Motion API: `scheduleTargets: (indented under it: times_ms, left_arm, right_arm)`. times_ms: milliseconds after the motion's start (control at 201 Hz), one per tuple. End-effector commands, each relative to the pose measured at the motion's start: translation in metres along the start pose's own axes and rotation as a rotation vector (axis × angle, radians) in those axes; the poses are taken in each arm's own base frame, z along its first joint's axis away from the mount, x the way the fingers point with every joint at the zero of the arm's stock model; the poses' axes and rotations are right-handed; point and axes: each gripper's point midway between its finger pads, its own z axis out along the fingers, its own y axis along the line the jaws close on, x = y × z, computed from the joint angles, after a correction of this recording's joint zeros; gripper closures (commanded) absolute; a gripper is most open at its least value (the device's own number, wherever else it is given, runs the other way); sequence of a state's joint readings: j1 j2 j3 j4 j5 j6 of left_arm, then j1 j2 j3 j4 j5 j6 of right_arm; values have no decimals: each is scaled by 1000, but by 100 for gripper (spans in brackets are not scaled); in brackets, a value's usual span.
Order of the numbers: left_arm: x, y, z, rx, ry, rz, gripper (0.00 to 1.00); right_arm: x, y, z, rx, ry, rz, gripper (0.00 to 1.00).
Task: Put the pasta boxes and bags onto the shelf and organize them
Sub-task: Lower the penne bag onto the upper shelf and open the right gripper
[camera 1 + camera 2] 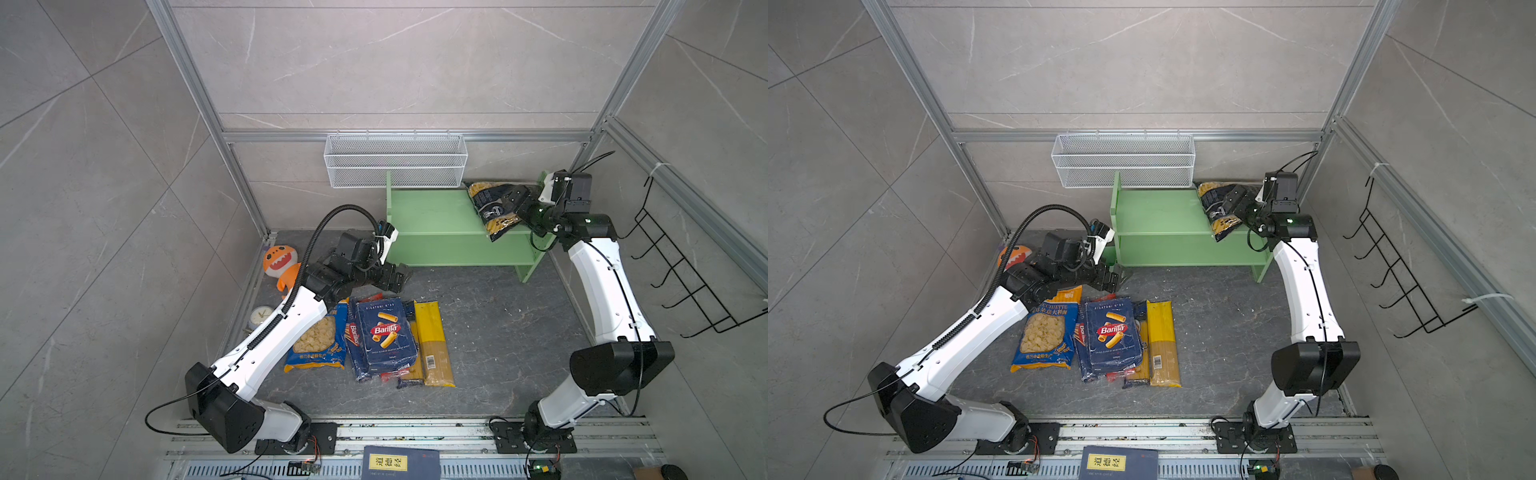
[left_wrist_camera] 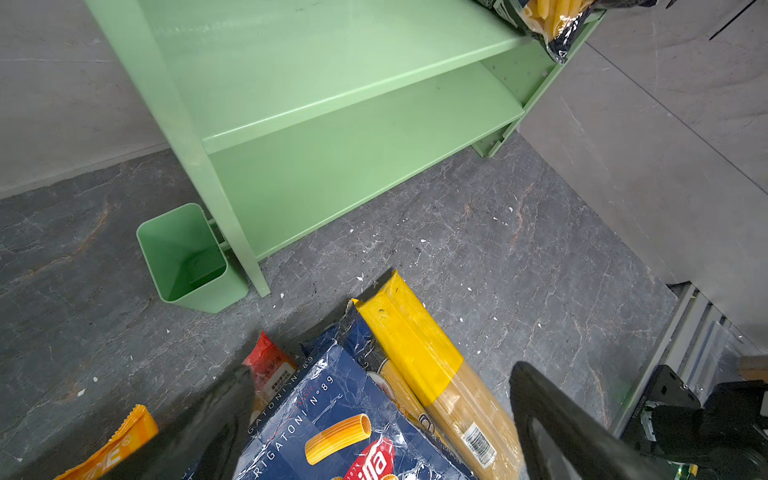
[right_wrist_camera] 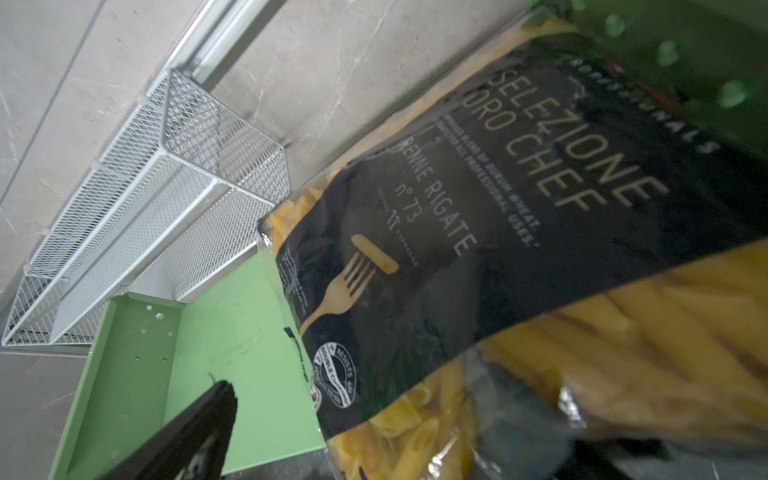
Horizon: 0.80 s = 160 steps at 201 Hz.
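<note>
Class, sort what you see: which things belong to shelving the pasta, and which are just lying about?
Job: shelf, penne bag, rigatoni box, orecchiette bag, Barilla spaghetti pack, yellow spaghetti pack, red spaghetti pack.
Lying about: plush toy, clock, book, wire mesh basket, black hook rack.

Wears glossy white moulded shells on 2 arms, left arm (image 1: 262,353) and right arm (image 1: 606,291), between bulky matte black joint housings (image 1: 619,368). Carries a ribbed black hose (image 1: 349,206) on the left, a thin black cable (image 1: 621,286) tied down the right. Shows small dark screw holes (image 1: 293,308), a green light (image 1: 540,210), flat black fingers (image 2: 552,419).
</note>
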<state>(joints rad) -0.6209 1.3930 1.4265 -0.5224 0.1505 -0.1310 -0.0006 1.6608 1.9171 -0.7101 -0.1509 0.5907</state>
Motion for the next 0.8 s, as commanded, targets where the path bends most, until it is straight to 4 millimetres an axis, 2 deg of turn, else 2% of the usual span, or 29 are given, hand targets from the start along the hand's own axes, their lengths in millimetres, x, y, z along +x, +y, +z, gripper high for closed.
scheduleTargets:
  times_ms: [0, 393, 627, 792]
  left_arm:
    - [-19, -3, -19, 21, -80, -13, 3]
    - [-12, 3, -29, -4, -96, -59, 3]
    - [-5, 13, -44, -72, -102, -73, 3]
    - [-2, 22, -60, -140, -132, -76, 3]
  right_arm:
    - [-1, 5, -22, -14, -4, -13, 1]
    - [18, 0, -33, -8, 56, -54, 1]
    - [24, 1, -35, -19, 83, -75, 1]
    - [37, 2, -38, -47, 125, -79, 1]
